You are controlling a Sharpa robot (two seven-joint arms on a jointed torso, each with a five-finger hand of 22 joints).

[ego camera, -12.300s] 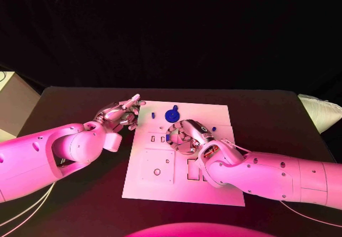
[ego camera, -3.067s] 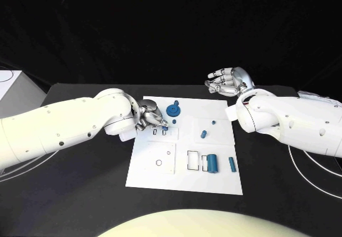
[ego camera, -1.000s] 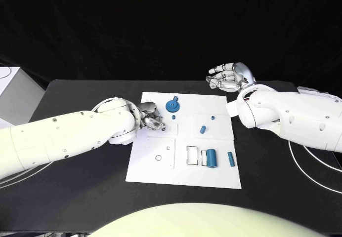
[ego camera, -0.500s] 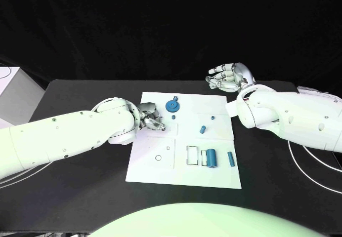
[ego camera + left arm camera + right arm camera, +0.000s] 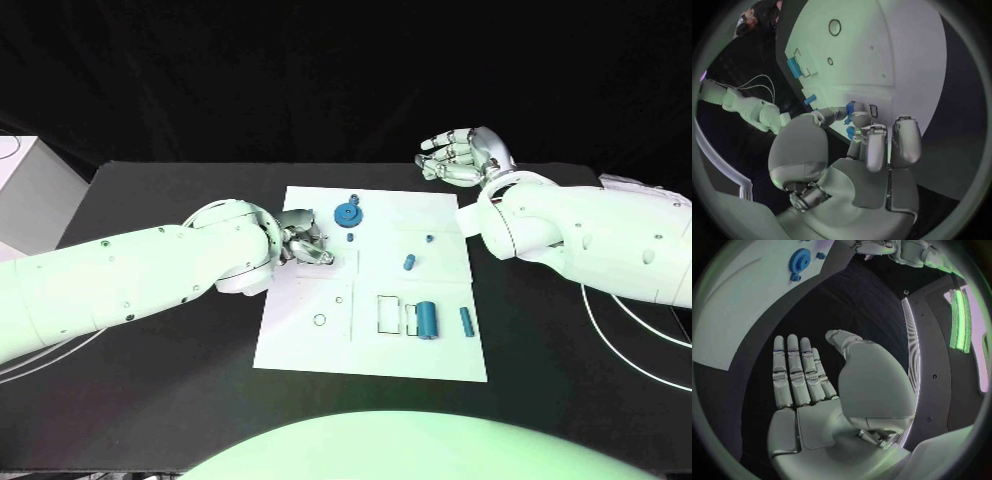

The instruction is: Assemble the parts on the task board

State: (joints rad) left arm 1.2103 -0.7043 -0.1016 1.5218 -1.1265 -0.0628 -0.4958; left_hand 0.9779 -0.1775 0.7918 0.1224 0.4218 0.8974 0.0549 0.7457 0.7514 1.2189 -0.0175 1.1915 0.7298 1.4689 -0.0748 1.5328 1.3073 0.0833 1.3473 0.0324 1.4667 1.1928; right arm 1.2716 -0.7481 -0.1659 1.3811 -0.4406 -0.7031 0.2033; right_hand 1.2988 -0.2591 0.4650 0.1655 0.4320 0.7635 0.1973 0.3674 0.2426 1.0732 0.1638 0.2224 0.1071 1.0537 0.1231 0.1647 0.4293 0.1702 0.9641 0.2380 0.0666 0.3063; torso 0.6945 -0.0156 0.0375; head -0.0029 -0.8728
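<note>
Showing the flat white task board [image 5: 372,345] on the matte black surface [image 5: 159,400]. Left hand [image 5: 304,240], of jointed silver metal, hovers over the board's left edge, fingertips pinching a small blue part [image 5: 849,106] above the plate. Right hand [image 5: 460,155] hangs beyond the board's far right corner, fingers partly curled, holding nothing. A toothed blue gear [image 5: 348,212] sits near the far edge; blue cylinders [image 5: 428,318] lie beside rectangular recesses.
</note>
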